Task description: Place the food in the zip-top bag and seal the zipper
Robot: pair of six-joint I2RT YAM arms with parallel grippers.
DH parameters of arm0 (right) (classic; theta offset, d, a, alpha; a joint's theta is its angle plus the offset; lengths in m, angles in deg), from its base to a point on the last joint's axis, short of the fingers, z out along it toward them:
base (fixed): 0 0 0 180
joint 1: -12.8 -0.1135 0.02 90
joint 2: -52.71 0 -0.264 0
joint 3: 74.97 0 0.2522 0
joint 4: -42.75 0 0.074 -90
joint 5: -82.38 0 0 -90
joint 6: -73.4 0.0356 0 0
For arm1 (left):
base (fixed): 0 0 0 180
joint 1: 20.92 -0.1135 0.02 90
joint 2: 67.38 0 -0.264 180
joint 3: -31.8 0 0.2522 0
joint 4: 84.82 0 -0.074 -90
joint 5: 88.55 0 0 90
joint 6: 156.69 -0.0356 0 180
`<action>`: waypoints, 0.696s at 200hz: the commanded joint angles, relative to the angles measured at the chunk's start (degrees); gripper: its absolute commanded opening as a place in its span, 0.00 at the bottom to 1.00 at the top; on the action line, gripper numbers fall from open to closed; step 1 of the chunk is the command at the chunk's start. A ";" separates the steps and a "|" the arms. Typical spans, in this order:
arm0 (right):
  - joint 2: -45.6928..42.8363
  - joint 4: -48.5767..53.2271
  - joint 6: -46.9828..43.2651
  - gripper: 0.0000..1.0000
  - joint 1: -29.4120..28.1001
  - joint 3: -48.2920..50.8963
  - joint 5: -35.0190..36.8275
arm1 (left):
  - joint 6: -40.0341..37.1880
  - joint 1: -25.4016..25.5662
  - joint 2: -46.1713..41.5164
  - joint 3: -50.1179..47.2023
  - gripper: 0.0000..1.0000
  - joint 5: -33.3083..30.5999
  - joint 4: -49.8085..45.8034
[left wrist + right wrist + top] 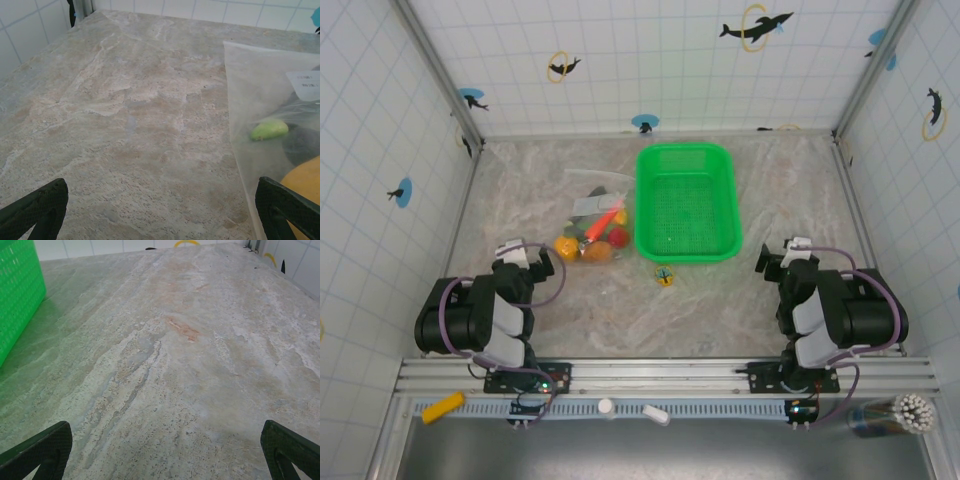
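The zip-top bag lies left of centre with the food inside it: an orange carrot, a red apple and yellow-orange fruits. In the left wrist view the bag lies at the right, with a green cucumber, a dark eggplant and a yellow-orange fruit showing through the plastic. I cannot tell whether the zipper is sealed. My left gripper is open, low and just left of the bag. My right gripper is open over bare table.
A bright green mesh basket stands right of the bag. A tiny yellow-and-black trinket sits in front of the basket. Tiled walls close in the marbled table on three sides.
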 commanded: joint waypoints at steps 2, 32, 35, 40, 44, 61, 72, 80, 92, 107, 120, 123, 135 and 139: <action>-0.58 -0.17 -0.19 1.00 0.37 0.47 -0.19 | -1.14 0.15 0.00 -0.10 0.98 0.95 0.28; -0.58 -0.20 -0.16 1.00 0.37 0.47 -0.13 | -1.22 0.15 0.08 -0.11 0.98 0.95 0.28; -0.58 -0.19 -0.17 1.00 0.37 0.47 -0.19 | -1.21 0.15 0.01 -0.10 0.98 0.95 0.34; -0.58 -0.22 -0.20 1.00 0.37 0.47 -0.17 | -1.18 0.13 0.07 -0.12 0.98 0.95 0.31; -0.54 -0.17 -0.19 1.00 0.37 0.47 -0.11 | -1.19 0.11 0.02 -0.12 0.98 0.95 0.30; -0.58 -0.21 -0.17 1.00 0.37 0.47 -0.11 | -1.16 0.11 0.05 -0.12 0.98 0.96 0.33; -0.58 -0.18 -0.22 1.00 0.37 0.47 -0.11 | -1.09 0.17 0.01 -0.12 0.98 1.01 0.34; -0.58 -0.21 -0.23 1.00 0.37 0.47 -0.11 | -1.15 0.15 0.06 -0.12 0.98 1.02 0.35; -0.58 -0.18 -0.19 1.00 0.37 0.47 -0.11 | -1.12 0.15 0.02 -0.12 0.98 0.96 0.33; -0.58 -0.18 -0.20 1.00 0.37 0.47 -0.12 | -1.02 0.18 0.17 0.10 0.98 1.11 -0.05; -0.58 -0.16 -0.19 1.00 0.41 0.47 -0.11 | -0.65 -0.36 0.21 0.45 0.98 1.83 -0.53; -0.58 -0.19 -0.18 1.00 0.37 0.47 -0.13 | -0.68 -0.37 0.20 0.36 0.98 1.77 -0.48; -0.58 -0.17 -0.20 1.00 0.37 0.47 -0.12 | -0.96 -0.35 0.17 0.03 0.98 1.49 0.10; -0.54 -0.14 -0.16 1.00 0.37 0.47 -0.13 | -0.97 -0.36 0.11 -0.03 0.98 1.51 0.25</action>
